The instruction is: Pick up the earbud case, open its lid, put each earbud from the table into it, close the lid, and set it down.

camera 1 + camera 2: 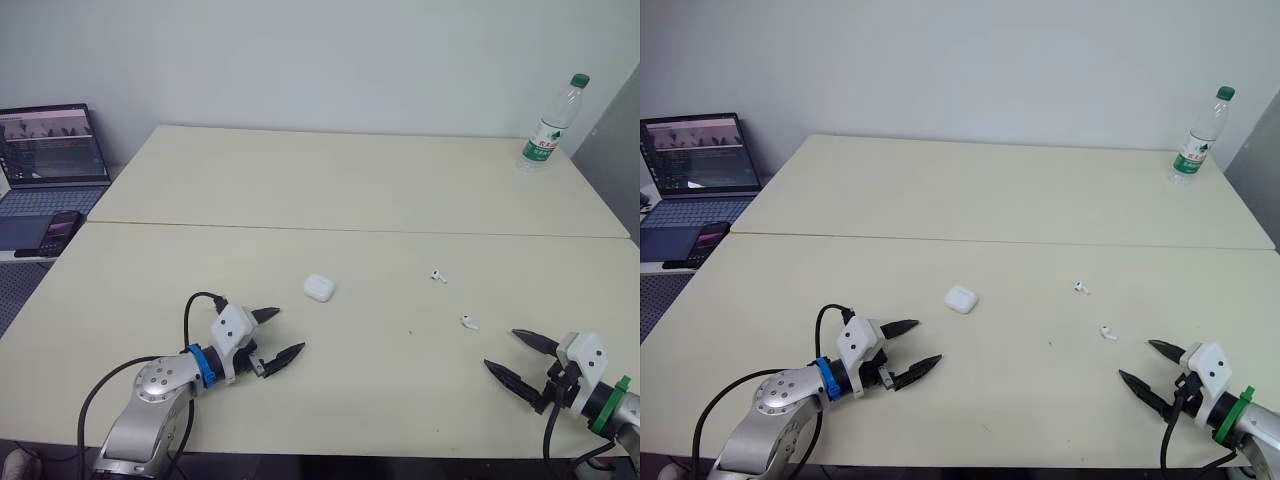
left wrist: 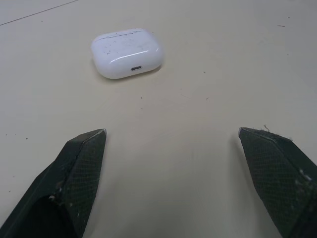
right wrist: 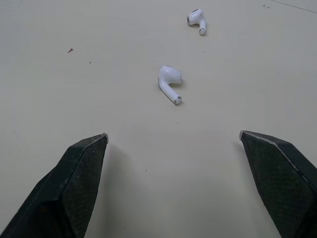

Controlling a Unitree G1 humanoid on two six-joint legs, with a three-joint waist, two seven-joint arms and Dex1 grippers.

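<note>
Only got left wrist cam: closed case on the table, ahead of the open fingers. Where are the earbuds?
Observer: Loose on the table, to the right of the case: far earbud and near earbud, apart.
Operator: Right gripper?
Observer: Right gripper open, empty, low over the table, pointing at the near earbud.
Operator: Anything else up there?
Observer: A water bottle stands at the table's far right corner.

The white, rounded earbud case (image 1: 319, 288) lies flat near the middle of the table (image 1: 350, 190) with its lid shut. Well apart from it, toward the robot's right, one white earbud (image 1: 469, 322) lies on its side on the bare tabletop. The second earbud (image 1: 438, 275) lies near it, slightly farther from the robot.
</note>
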